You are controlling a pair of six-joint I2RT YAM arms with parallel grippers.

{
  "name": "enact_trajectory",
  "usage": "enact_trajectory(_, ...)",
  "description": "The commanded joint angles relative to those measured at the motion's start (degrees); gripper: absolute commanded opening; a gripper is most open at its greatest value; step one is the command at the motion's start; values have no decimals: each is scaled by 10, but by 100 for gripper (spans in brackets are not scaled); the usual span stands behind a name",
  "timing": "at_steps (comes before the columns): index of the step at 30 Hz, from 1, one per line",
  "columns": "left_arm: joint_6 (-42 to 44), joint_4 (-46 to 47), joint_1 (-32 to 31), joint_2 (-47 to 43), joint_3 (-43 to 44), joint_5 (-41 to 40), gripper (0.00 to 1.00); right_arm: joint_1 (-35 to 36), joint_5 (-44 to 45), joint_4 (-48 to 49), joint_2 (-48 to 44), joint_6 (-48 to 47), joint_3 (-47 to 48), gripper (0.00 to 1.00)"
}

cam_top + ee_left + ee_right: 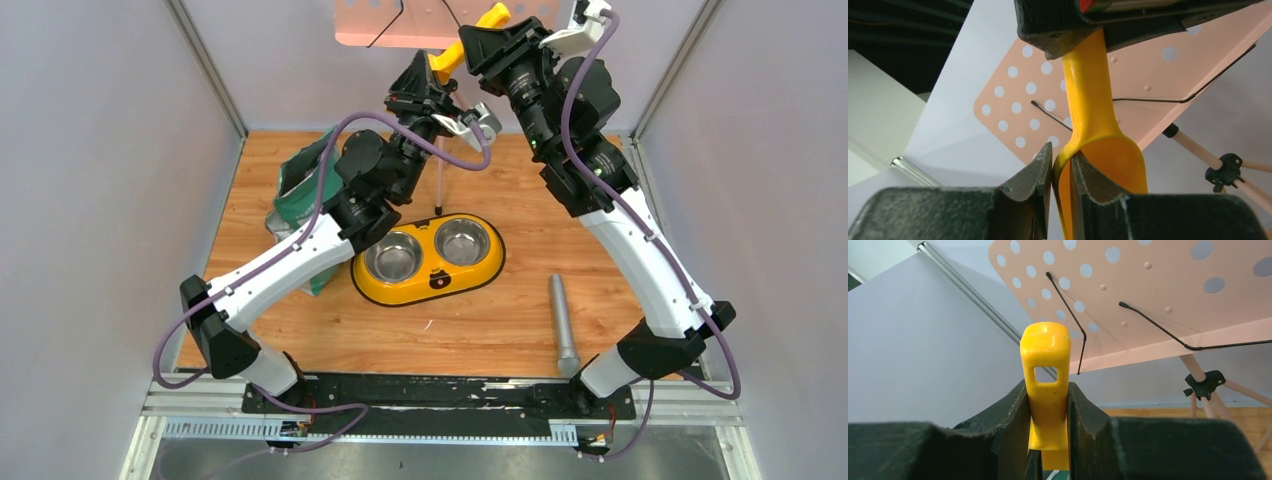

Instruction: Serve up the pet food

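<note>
An orange-yellow scoop [447,58] is held up in the air at the back, between both grippers. My left gripper [432,88] is closing on the rim of the scoop's bowl [1108,165]; its jaws don't yet pinch the thin wall [1061,165]. My right gripper [482,42] is shut on the scoop's handle [1045,365], jaws tight on both sides [1048,405]. The pet food is hidden; no kibble shows in any view. The green-and-white bag [298,190] stands at the left of the table, partly behind my left arm.
A yellow double feeder [470,282] with two steel bowls, both empty, sits mid-table. A grey cylinder [563,322] lies to its right. A pink perforated board [385,25] on a thin stand [438,180] stands at the back. Grey walls close in both sides.
</note>
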Motion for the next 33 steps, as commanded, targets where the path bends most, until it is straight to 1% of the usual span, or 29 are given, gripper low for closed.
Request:
enact_trajectory(1,43,59,12,24,12,-10,23,13,-79,-19,6,32,33,0)
enact_trajectory(3,48,67,15,30,15,-20,25,13,-84,-20,8,34,33,0)
enact_trajectory(4,47,64,16,32,16,-23,23,13,-84,-21,8,36,32,0)
enact_trajectory(5,45,59,18,33,18,-27,19,13,-85,-22,8,38,31,0)
enact_trajectory(6,41,48,18,31,19,-28,9,13,-84,-22,8,38,30,0)
enact_trajectory(7,39,43,19,30,19,-30,4,13,-84,-22,8,36,30,0)
enact_trajectory(8,33,31,19,30,19,-32,0,13,-85,-22,8,31,30,0)
enact_trajectory(10,17,12,20,28,20,-37,0,13,-100,-18,9,4,24,1)
enact_trajectory(11,11,4,20,27,24,-42,0,11,-111,-17,5,-10,16,8)
enact_trajectory(12,-5,-19,20,26,27,-48,0,6,-122,-18,-2,-21,3,18)
enact_trajectory(13,-17,-33,21,24,34,-51,0,-4,-158,-17,-13,-31,-16,28)
enact_trajectory(15,-62,-94,24,17,48,-59,0,-36,-236,-22,-39,-52,-56,48)
enact_trajectory(16,-101,-152,27,10,52,-60,0,-55,-263,-35,-54,-55,-75,55)
enact_trajectory(17,-121,-183,28,6,60,-60,0,-76,-288,-50,-68,-57,-92,62)
enact_trajectory(18,-163,-246,29,-3,62,-56,0,-98,-321,-69,-80,-61,-106,68)
enact_trajectory(19,-201,-279,30,-14,65,-51,0,-122,-356,-89,-91,-70,-118,71)
enact_trajectory(20,-219,-332,30,-20,60,-42,0,-154,-387,-105,-102,-77,-131,74)
enact_trajectory(21,-261,-355,30,-34,57,-36,0,-178,-430,-114,-114,-87,-150,78)
enact_trajectory(23,-318,-458,32,-54,50,2,0,-243,-564,-116,-139,-99,-197,87)
enact_trajectory(24,-338,-477,32,-61,43,24,0,-281,-625,-116,-147,-86,-219,89)
enact_trajectory(25,-373,-519,33,-72,41,38,0,-315,-681,-117,-153,-64,-244,90)
enact_trajectory(26,-389,-537,33,-77,40,74,0,-342,-733,-116,-158,-55,-277,91)
enact_trajectory(27,-415,-566,33,-88,38,93,0,-365,-779,-116,-162,-70,-298,90)
enact_trajectory(28,-426,-576,33,-93,32,130,0,-380,-823,-117,-165,-96,-317,88)
enact_trajectory(30,-445,-592,35,-101,27,176,0,-391,-871,-123,-161,-109,-338,84)
enact_trajectory(33,-467,-597,42,-95,27,227,0,-392,-899,-119,-116,-41,-310,80)
